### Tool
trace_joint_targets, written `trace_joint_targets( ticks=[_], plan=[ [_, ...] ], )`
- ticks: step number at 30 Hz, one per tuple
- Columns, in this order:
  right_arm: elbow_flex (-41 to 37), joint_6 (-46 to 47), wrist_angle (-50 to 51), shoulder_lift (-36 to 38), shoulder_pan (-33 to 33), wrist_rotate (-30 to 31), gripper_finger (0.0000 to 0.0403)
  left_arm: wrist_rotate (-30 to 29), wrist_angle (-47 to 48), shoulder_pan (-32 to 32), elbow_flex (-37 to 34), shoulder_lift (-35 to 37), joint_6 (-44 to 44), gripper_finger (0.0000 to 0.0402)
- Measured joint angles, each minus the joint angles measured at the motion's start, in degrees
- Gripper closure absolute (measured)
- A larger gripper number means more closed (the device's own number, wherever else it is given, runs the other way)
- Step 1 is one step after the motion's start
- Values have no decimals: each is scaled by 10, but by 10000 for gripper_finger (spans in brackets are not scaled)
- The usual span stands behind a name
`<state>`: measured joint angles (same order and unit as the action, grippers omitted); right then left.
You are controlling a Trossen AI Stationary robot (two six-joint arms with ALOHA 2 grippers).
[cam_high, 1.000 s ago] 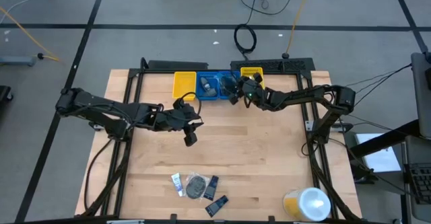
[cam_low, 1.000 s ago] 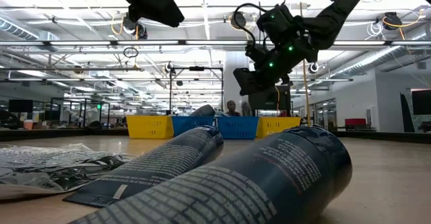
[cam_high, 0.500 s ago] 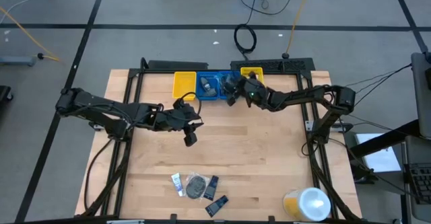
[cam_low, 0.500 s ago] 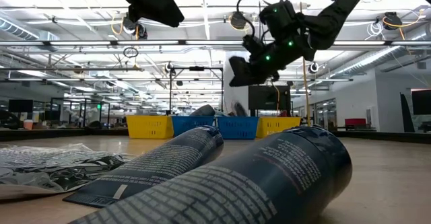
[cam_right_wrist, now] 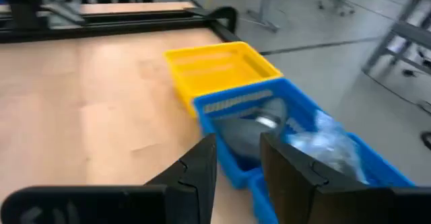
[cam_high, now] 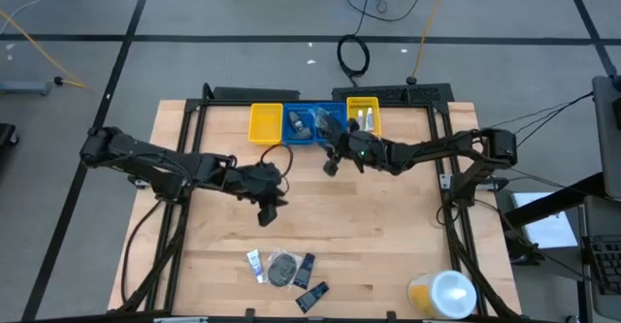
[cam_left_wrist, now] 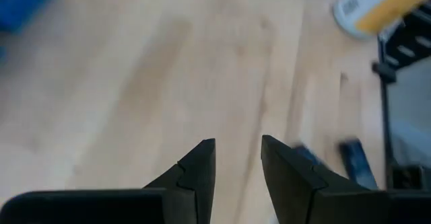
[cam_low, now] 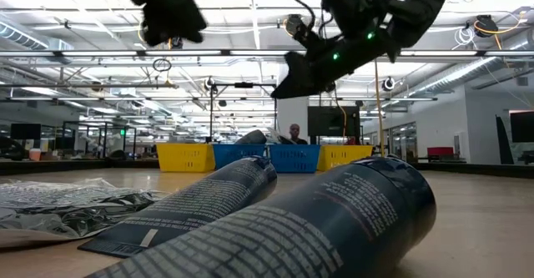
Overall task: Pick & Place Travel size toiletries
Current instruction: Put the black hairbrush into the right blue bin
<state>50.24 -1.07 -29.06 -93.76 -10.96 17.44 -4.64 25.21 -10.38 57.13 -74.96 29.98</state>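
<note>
Several toiletries (cam_high: 286,268) lay unpicked at near table edge, well apart from blue bin (cam_high: 312,124); some already binned. Left gripper (cam_high: 268,211), right gripper (cam_high: 331,164) slightly parted, empty

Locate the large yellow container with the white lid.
In the high view, the yellow container lies at the table's near right corner, right of the toiletries cluster.

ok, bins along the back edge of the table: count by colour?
yellow bins: 2
blue bins: 2
Total: 4
</note>
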Motion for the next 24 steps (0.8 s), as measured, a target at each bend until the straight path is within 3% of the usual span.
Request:
trace_joint_targets(
  ticks=[9,18,24],
  plan=[
    [0,-46,40,43,74,-11,298,56,-9,-36,-107,0,170,282],
    [0,-48,60,55,92,-11,298,96,-230,-73,-247,0,291,282],
    [0,-46,84,55,92,-10,298,96,-287,-86,-291,0,349,282]
  ],
)
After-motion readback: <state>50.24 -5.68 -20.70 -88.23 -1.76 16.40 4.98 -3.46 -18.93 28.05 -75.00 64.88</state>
